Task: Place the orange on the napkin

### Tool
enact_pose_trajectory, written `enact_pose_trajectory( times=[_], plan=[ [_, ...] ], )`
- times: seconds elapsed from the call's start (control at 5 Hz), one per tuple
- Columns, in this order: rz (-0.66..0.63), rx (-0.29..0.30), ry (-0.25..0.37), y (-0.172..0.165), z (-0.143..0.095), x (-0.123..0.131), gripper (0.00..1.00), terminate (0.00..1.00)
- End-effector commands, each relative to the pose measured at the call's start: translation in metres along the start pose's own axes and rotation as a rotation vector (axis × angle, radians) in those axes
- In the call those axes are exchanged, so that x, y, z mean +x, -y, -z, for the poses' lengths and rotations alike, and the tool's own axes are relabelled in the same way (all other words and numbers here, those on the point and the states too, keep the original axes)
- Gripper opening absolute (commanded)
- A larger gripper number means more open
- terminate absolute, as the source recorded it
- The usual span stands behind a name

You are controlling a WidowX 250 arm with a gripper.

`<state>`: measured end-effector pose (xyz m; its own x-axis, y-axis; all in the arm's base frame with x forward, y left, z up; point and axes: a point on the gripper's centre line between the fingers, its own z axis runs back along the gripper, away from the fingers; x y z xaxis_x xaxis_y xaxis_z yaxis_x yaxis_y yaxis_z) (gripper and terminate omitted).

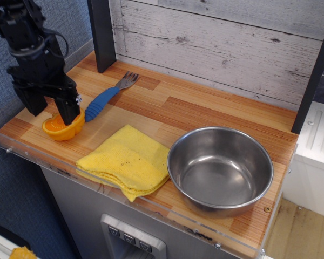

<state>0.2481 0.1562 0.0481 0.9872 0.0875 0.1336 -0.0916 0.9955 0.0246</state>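
Observation:
The orange (57, 128), a glossy toy half with its cut face up, lies at the front left of the wooden counter. My black gripper (53, 111) is right over it, open, with its two fingers lowered to the fruit; the right finger (71, 110) covers part of the cut face. Whether the fingers touch the orange cannot be told. The yellow napkin (127, 160) lies folded to the right of the orange, near the front edge, with nothing on it.
A blue-handled fork (102, 100) lies just right of the gripper, pointing to the back. A steel bowl (174, 162) stands right of the napkin. A black post (101, 33) stands at the back left. A clear lip (54, 168) runs along the front edge.

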Motion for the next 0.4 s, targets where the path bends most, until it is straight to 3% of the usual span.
enact_pose_trajectory(
  times=[0.0,0.2],
  plan=[
    [0.001,0.072,0.069,0.009,0.001,0.019,1.00,0.00],
    [-0.011,0.098,0.045,0.010,0.012,0.022,1.00,0.00]
  ],
)
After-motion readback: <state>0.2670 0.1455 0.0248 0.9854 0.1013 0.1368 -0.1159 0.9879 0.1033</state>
